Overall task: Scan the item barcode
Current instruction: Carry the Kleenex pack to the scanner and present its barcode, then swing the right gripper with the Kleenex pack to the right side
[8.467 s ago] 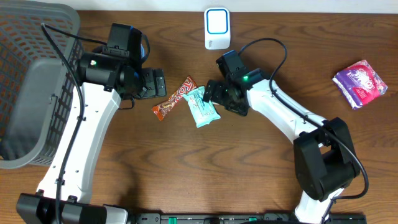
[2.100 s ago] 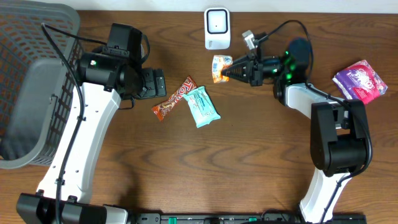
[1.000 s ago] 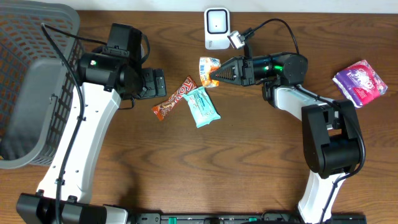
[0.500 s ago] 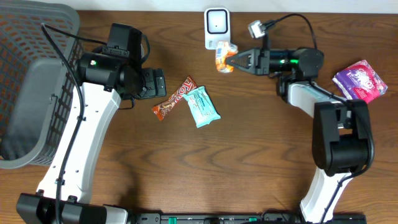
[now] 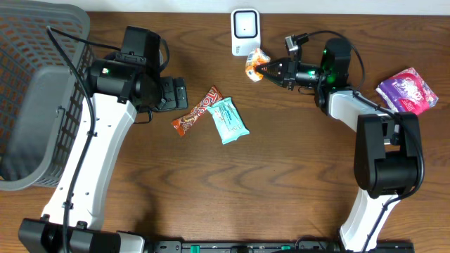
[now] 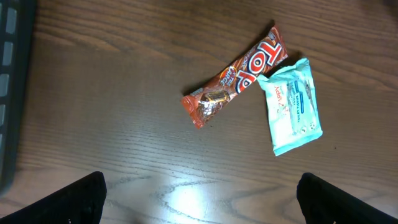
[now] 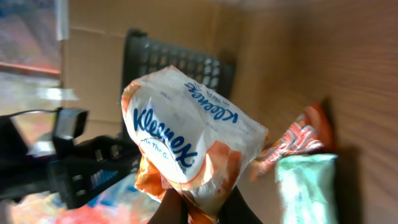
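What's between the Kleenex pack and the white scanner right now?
Nothing. The overhead view shows the Kleenex pack, pinched in the right gripper, right by the white scanner's lower corner, with no item between.

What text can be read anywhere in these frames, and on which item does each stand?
"Kleenex": on the tissue pack held in the right gripper.
"TO...": large letters on the orange candy bar; the rest is unclear.
Print on the teal packet: too blurred to read.
Print on the purple packet: too small to read.

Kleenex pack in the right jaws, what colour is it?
The Kleenex pack is white with orange patches and blue lettering; the right wrist view shows it best.
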Tool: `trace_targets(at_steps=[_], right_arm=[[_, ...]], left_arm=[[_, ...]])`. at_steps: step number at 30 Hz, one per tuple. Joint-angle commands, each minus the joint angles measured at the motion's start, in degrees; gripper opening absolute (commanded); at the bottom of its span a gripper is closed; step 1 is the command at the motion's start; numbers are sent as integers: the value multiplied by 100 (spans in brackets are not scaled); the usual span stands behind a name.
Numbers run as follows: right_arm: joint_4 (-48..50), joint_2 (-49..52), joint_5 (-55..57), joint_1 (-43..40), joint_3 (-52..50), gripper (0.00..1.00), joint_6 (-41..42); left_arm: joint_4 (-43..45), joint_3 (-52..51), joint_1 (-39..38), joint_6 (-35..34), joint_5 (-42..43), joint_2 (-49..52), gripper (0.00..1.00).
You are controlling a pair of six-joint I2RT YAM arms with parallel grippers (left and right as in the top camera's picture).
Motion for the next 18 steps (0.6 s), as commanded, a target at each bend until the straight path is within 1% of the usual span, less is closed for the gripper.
trace_targets(at_steps=[1, 6, 12, 18], right_arm=[[-190, -20, 525, -63, 63, 1, -933], [-647, -20, 1132, -50, 63, 1, -1340], [-1676, -20, 1982, 9, 66, 1, -2044], [-2284, -59, 2527, 125, 293, 1, -2426]], left_arm=[[-26, -31, 24, -31, -55, 13, 98], [-24, -31, 24, -31, -55, 13, 98], [-26, -31, 24, -31, -55, 13, 98], [-26, -31, 24, -31, -55, 13, 98]])
